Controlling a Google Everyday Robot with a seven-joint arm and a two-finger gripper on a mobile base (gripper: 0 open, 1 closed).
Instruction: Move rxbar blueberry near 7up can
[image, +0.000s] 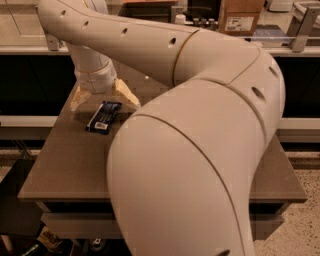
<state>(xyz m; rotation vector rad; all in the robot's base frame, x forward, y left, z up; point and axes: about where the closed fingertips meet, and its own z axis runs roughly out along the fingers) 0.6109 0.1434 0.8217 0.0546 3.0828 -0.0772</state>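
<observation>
Rxbar blueberry (104, 117), long axis diag, label near-left, end effector (102, 100) spread above

The arm (200, 125) hides much table (65, 165) beside the far-left gripper (101, 100).

My one view looks down from high behind the arm (200, 125), so close that its elbow fills most of the picture. It faces forward across the table (65, 165) to the gripper (102, 98), fingers (126, 96) spread, upper left, with a counter (30, 49) beyond.
</observation>
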